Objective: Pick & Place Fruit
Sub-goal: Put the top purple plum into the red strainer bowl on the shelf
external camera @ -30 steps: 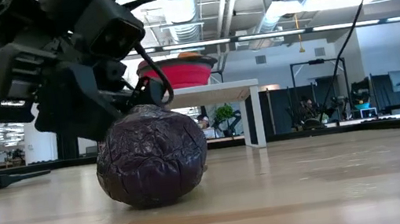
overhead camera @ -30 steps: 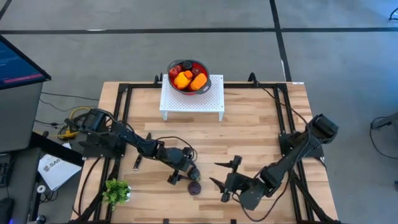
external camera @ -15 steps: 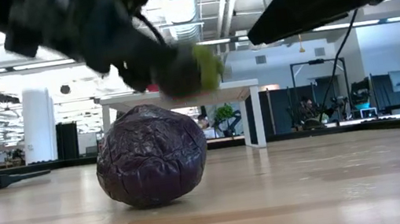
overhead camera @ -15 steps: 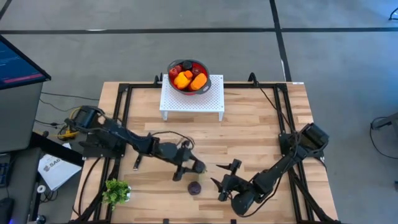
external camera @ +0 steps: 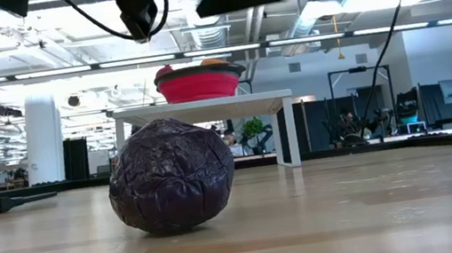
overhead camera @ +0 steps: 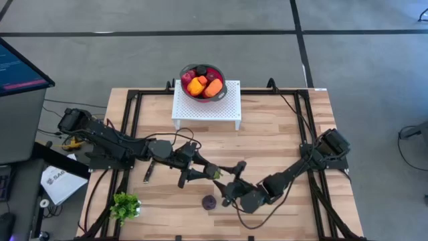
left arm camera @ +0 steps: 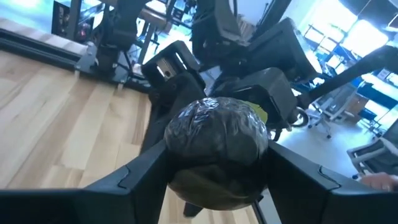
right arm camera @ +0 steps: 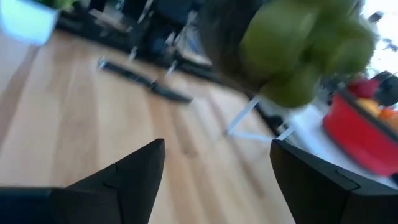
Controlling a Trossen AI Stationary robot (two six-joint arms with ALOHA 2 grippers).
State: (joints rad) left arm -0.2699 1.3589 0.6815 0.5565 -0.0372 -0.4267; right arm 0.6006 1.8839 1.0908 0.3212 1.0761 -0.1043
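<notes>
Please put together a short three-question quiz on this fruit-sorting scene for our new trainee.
1. True or false: the left pincer is shut on a dark fruit with a green cap.
2. Where does the dark purple fruit lie?
A. in the red bowl
B. on the wooden table
C. on the white stand
3. Fill in: the right pincer is ____ and holds nothing.

Key
1. True; the left wrist view shows its fingers clamped on the fruit, lifted off the table.
2. B; it sits near the front edge, below both pincers.
3. Open; the green-capped dark fruit shows just beyond its spread fingers.
</notes>
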